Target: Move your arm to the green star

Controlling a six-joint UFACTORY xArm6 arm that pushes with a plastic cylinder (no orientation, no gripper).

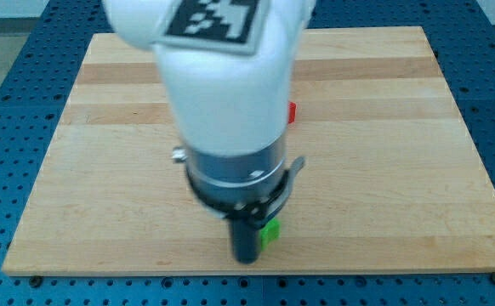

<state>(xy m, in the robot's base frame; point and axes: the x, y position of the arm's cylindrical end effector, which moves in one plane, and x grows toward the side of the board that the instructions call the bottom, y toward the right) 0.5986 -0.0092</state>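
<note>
A small green block (270, 231) shows near the view's bottom, near the middle of the wooden board's bottom edge. Most of it is hidden behind my arm, so its shape cannot be made out. My dark rod comes down from the white arm, and my tip (246, 258) rests on the board right beside the green block, on its left and touching or nearly touching it. A small red block (291, 112) peeks out from behind the right side of the white arm, higher in the view.
The large white arm body (222, 85) with a black-and-white marker on top hides the board's centre. A blue perforated table (1, 85) surrounds the board. The board's bottom edge lies just below my tip.
</note>
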